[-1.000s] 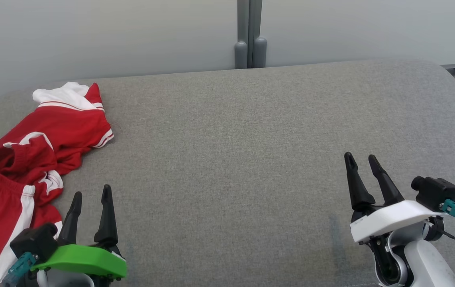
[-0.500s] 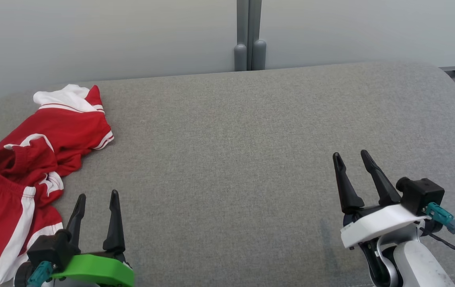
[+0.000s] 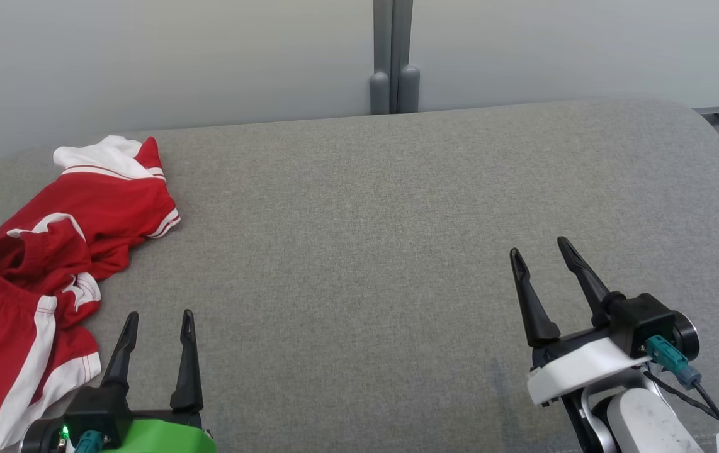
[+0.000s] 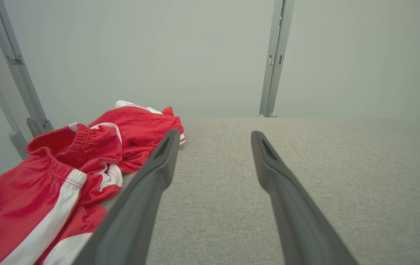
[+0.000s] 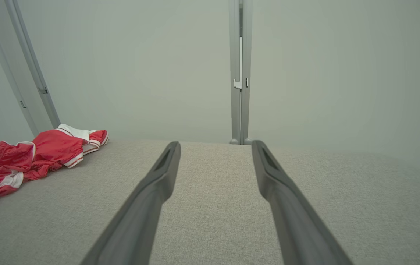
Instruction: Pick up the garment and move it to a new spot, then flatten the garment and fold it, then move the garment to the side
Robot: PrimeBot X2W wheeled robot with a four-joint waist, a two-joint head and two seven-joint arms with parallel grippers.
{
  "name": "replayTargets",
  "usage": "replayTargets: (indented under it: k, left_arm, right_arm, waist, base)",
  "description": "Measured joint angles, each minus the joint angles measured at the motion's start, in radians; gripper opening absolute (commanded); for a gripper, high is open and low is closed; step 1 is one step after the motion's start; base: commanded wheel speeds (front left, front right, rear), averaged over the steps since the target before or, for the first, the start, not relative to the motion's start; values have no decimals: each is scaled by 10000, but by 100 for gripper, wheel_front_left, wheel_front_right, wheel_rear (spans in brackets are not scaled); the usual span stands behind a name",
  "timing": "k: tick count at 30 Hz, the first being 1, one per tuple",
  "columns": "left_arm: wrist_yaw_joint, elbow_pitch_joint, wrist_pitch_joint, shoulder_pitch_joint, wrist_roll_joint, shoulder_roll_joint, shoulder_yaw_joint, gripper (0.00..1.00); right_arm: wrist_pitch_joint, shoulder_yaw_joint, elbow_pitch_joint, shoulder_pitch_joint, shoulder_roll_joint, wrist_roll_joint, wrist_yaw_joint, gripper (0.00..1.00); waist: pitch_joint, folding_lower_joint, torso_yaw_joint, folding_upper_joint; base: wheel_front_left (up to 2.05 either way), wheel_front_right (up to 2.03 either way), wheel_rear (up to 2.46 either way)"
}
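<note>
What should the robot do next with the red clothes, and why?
Probably reach the left hand leftward onto the crumpled red garment. That hand is open, empty and close beside it, while the right hand, also open, sits far across the grey surface. The garment lies bunched, untouched.

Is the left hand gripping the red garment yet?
No, the left hand is open and empty over the grey surface, with the garment lying crumpled to its left.
</note>
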Motion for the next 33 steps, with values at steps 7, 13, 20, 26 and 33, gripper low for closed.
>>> replayTargets:
  k: [7,13,20,26,33]
  left_arm:
    - [0,-21,-27,32,199,-4,-12,100]
    - [0,-10,-27,32,199,-13,0,100]
    - [-4,12,-27,32,199,-17,15,100]
    - [-17,27,-27,32,199,-23,17,100]
    - [-100,56,-46,24,199,-36,-42,100]
  right_arm:
    - [-88,35,-2,8,-12,-334,2,100]
    - [-88,-2,44,20,-2,-324,4,100]
    - [-88,-50,140,38,23,-288,8,100]
    - [-88,-105,184,39,81,-263,10,100]
    - [-88,-349,201,60,102,-245,2,100]
  waist:
    - [-15,0,-1,0]
    - [-23,0,6,0]
    - [-33,0,15,0]
    - [-39,0,30,0]
    - [-43,0,168,0]
  base:
    - [0,0,0]
    - [0,0,0]
    - [0,0,0]
    - [0,0,0]
    - [0,0,0]
